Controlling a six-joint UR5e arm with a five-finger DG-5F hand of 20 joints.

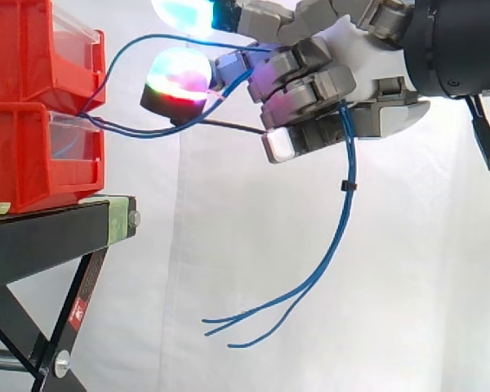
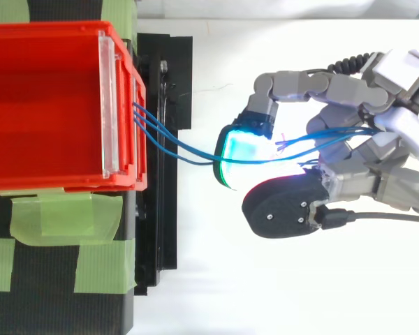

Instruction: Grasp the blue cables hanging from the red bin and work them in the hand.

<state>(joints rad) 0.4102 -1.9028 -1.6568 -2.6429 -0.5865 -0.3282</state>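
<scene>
The stretch of the blue cables (image 1: 341, 220) inside the hand (image 1: 355, 53) is hidden by curled fingers, the arm is cut off at the side view's right edge, and how the cables are fixed at the red bins (image 1: 33, 155) cannot be made out. The hand is held level with the bins and apart from them, its fingers closed round the cables in a grip, with glowing fingertips (image 1: 178, 77) extended toward the bins. From the bins on the black stand (image 1: 41, 237) the cables are stretched across to the hand, and their free ends are left hanging below it, loose before the white curtain (image 1: 229, 204).
</scene>
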